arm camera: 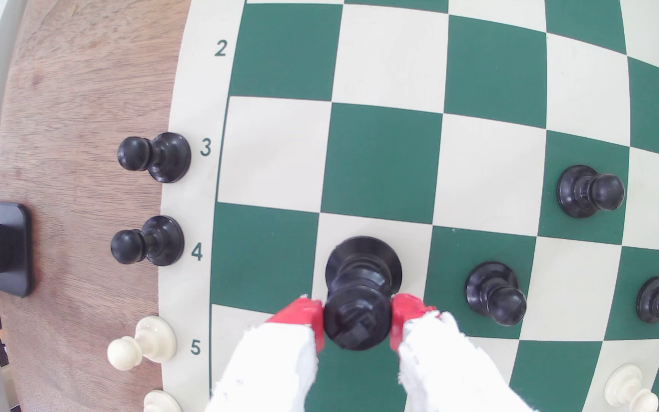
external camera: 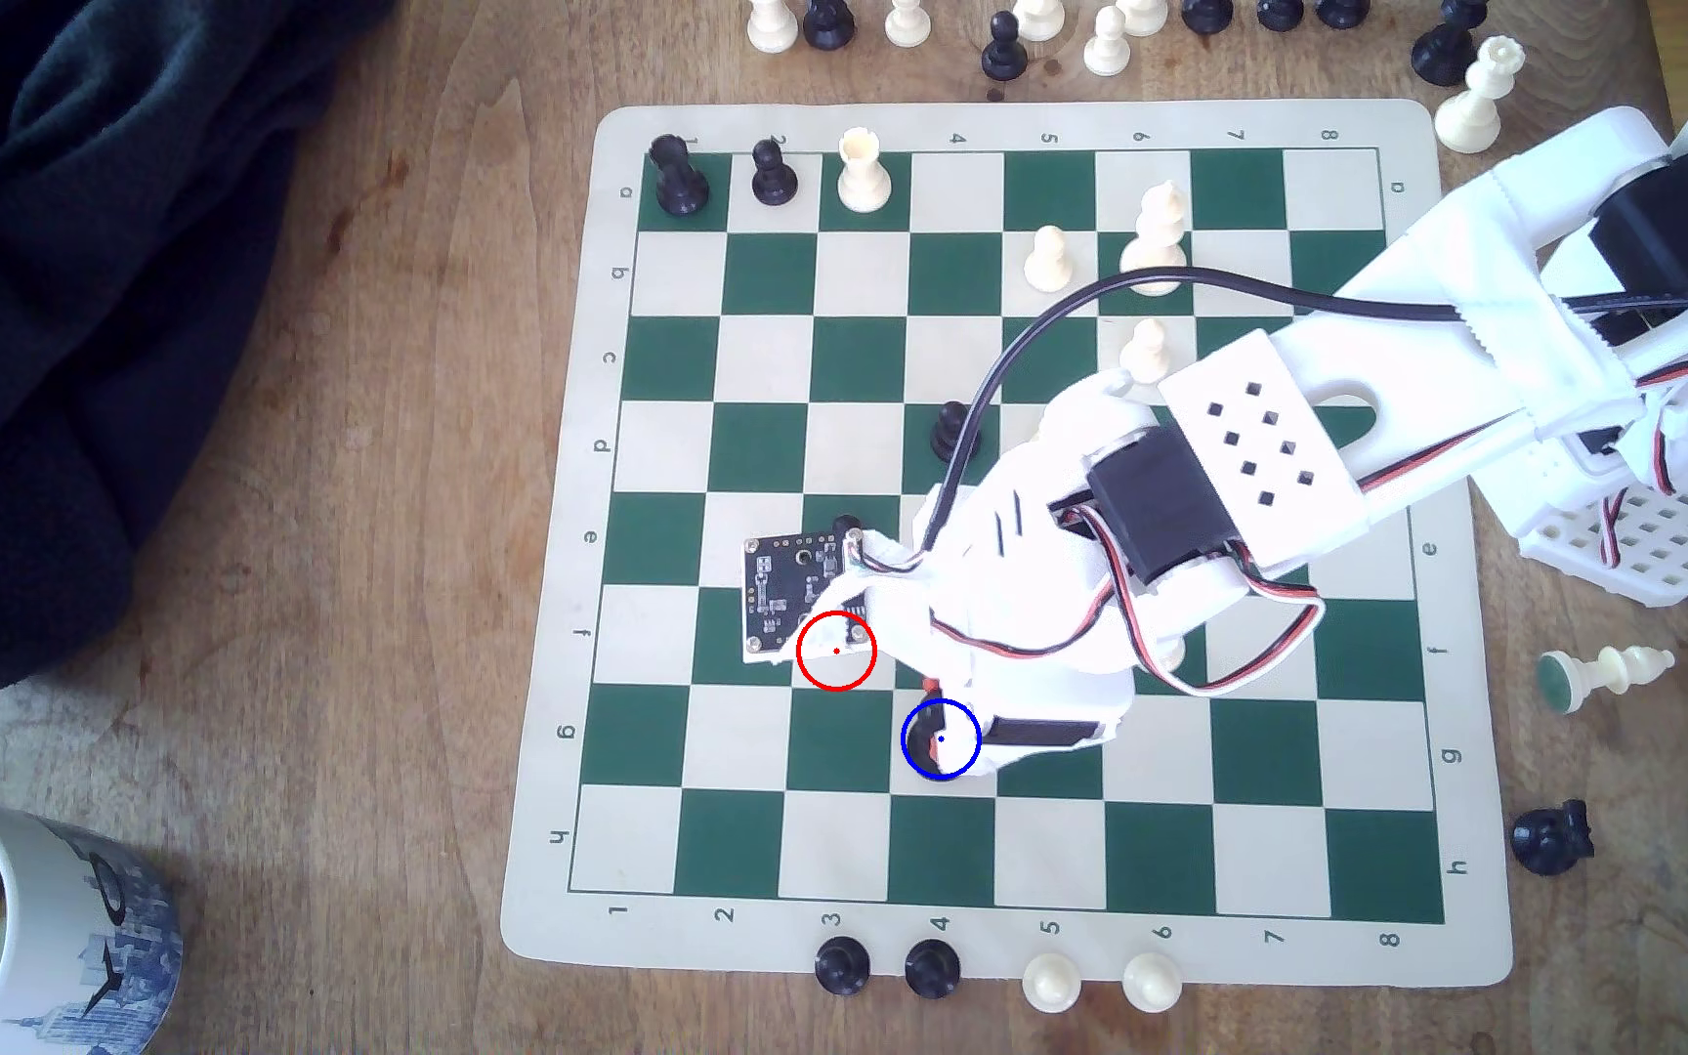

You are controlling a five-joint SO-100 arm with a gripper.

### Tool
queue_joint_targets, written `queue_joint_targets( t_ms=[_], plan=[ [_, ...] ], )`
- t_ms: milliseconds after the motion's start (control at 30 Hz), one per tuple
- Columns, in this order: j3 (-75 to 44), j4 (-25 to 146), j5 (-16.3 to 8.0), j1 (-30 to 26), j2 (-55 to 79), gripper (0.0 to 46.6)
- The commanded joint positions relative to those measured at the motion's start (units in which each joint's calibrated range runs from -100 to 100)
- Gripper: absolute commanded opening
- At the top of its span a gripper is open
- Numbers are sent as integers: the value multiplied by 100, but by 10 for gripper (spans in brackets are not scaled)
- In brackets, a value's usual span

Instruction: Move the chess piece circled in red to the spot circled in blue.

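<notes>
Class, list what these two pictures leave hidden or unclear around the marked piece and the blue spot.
- Exterior view: the arm covers most of the black piece and the blue-ringed square.
- Wrist view: the hand flanks the piece's head; contact with its red pads is unclear.
- Wrist view: whether the base rests on the board.

The arm (external camera: 1256, 446) is white printed plastic with black servo blocks, red-white-black wires and one black cable; the gripper (arm camera: 357, 321) carries red-padded fingertips (arm camera: 300, 317).
</notes>
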Motion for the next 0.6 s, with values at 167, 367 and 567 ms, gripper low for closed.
queue_joint_targets(
  t_ms=[167, 367, 567],
  plan=[
    [-35, -75, 29, -50, -31, 5],
    [-26, -91, 34, -58, 45, 46],
    [-108, -108, -5, 28, -57, 211]
  ],
)
